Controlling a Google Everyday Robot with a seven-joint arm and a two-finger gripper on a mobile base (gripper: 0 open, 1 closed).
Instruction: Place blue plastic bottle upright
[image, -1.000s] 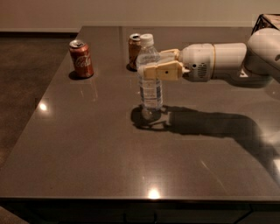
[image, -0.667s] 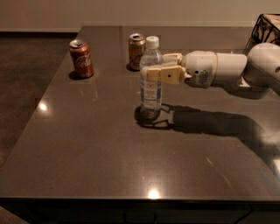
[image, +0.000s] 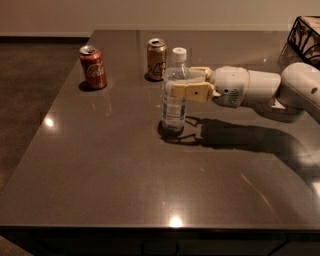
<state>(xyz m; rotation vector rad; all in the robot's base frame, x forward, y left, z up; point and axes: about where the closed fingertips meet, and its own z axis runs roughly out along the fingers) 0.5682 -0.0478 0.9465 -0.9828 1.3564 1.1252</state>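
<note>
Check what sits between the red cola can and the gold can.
Bare tabletop only, in the camera view. Tool is at the blue plastic bottle.

The blue plastic bottle (image: 174, 107) is stood upright mid-table (image: 115, 170), the gripper (image: 180, 83) set against it from the right. A can (image: 156, 59) is placed just behind, a second can (image: 93, 67) further left.

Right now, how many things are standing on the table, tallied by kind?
Cans: 2, the red cola can and the gold-brown can, both upright at the back.
Bottles: 1, the blue plastic bottle, upright, with the claw opening around its middle.
Baskets: 1, the wire basket at the far right edge.
Total: 4.
</note>
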